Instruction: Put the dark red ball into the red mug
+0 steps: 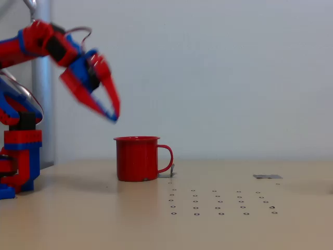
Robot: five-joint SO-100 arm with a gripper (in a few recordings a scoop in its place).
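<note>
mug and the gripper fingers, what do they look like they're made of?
The red mug: probably enamelled metal, going by the thin wall, rolled rim, thin loop handle and soft sheen; glossy plastic can't be ruled out. The gripper fingers: likely matte red plastic, perhaps 3D-printed, with chunky flat faces and no glint. The picture is too blurred to show layer lines.

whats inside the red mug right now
From this side-on fixed view the red mug shows its outer wall, rim and handle; the inside is hidden by the wall, so whether it holds anything cannot be told. The gripper hangs above it, up and left.
</note>
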